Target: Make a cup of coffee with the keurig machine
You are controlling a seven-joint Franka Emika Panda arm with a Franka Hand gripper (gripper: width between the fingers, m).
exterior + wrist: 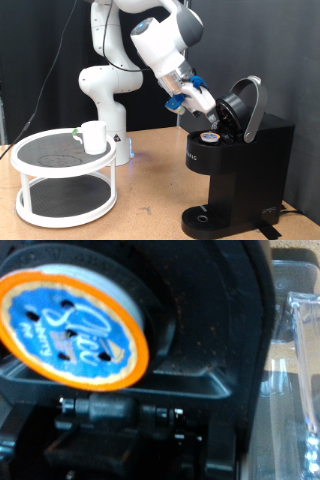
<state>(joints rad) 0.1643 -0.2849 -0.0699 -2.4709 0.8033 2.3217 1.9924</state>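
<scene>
Now the gripper (208,108) hovers at the keurig machine (235,165), lid up, pod (75,330) in its holder!
Risk, I'd judge: a crooked pod could jam the lid. Whether the fingers are parted, I can't tell. The cup (94,137) waits on the white stand (60,190) near the table's left edge.

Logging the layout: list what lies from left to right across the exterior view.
White two-tier stand → cup on its top tier → robot's base → pincer reaching into the open lid → keurig machine, pod in its holder.
</scene>
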